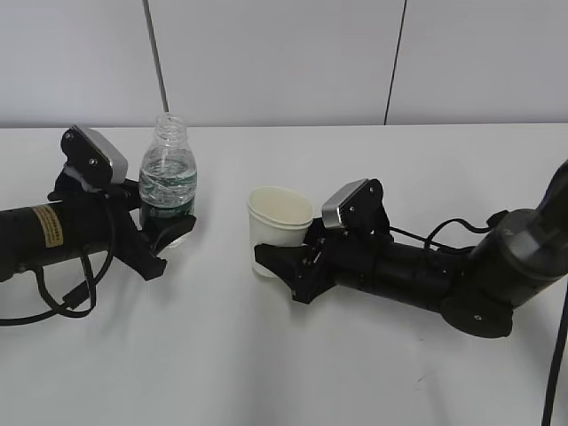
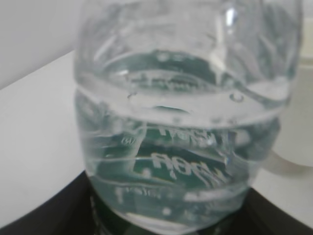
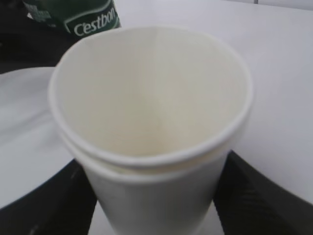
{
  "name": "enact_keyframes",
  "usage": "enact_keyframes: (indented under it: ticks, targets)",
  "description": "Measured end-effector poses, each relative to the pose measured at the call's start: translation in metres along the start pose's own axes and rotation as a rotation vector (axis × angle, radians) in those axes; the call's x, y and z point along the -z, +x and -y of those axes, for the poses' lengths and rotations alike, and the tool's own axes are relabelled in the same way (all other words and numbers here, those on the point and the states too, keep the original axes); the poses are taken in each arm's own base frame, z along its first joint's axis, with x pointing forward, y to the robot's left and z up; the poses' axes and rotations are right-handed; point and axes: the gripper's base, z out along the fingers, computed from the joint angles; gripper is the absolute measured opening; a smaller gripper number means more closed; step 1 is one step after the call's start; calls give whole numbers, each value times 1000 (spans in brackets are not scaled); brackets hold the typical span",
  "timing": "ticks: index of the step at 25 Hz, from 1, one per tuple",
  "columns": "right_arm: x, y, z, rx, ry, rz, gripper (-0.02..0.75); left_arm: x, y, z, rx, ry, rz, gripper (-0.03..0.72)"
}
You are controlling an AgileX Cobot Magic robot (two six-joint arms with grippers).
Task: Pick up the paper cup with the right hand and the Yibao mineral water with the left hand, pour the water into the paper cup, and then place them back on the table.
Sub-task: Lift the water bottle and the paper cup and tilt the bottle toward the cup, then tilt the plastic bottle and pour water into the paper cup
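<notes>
The Yibao mineral water (image 1: 167,182) stands uncapped on the table (image 1: 266,355) at the left, partly filled. My left gripper (image 1: 167,232), on the arm with the yellow sticker, is closed round its lower part. In the left wrist view the bottle (image 2: 181,122) fills the frame, with black fingers (image 2: 44,215) against both lower sides. The paper cup (image 1: 280,222) stands at the middle, and its inside looks dry. My right gripper (image 1: 275,257) is shut on its lower wall. In the right wrist view the cup (image 3: 151,98) sits between the fingers (image 3: 254,196), its rim slightly out of round.
The bottle's green label (image 3: 88,17) shows just beyond the cup in the right wrist view, so the two stand a short way apart. Both forearms lie low over the white table. A black cable (image 1: 53,302) loops under the left arm. A wall rises behind the table.
</notes>
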Motion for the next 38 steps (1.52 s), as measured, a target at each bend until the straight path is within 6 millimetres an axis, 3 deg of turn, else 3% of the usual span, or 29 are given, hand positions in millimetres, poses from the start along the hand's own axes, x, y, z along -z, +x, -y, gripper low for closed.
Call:
enact_keyframes:
  ticks: [4, 9, 19, 38]
  targets:
    - [2, -11, -3, 31, -28, 6, 531, 0, 0, 0, -60, -3, 0, 414]
    - [1, -6, -7, 87, -88, -68, 531, 0, 0, 0, -124, -4, 4, 414]
    - [-14, -20, -3, 226, -167, -84, 531, 0, -1, 0, -267, -4, 16, 400]
    - [-19, -28, -10, 160, -295, -101, 531, 1, -7, -9, -487, -112, 47, 396]
